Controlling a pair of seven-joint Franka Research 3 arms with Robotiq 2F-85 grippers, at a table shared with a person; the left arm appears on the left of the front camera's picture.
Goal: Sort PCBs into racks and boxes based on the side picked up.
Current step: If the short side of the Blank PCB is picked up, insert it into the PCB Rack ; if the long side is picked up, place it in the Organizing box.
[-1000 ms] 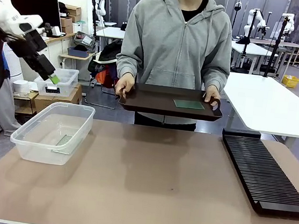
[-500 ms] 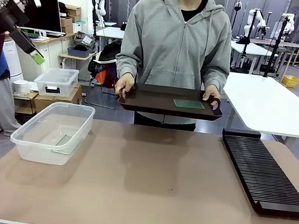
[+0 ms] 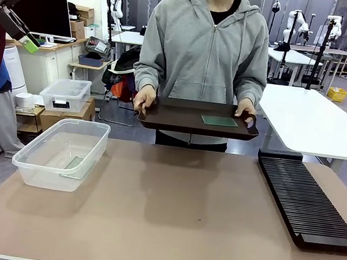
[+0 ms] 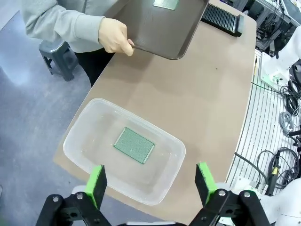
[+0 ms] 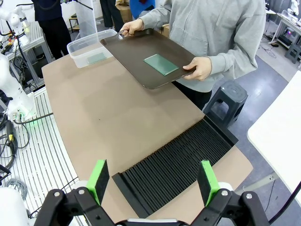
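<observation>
the left gripper (image 3: 26, 38) has lifted away from over the clear tub (image 3: 43, 175) and swung up toward the top left corner of the front view, its jaws standing wide apart with nothing between them. a squarish green board (image 4: 134, 145) lies flat on the tub's floor, so by my reading that board is sorted and the arm is clearing out. in the middle the person holds the dark brown tray (image 3: 175, 119) level at the far edge of the table (image 3: 183, 212), a hand (image 3: 144, 98) at each end, just as a second ago. the longer green board (image 3: 219, 121) lies flat on the tray's right half, untouched. to the right the long black slotted rack (image 3: 306, 201) sits on the table, with no board in it that i can see. the right gripper (image 5: 153, 181) hangs high above the rack, jaws apart and empty. the board on the tray looks like the one piece left to sort.
</observation>
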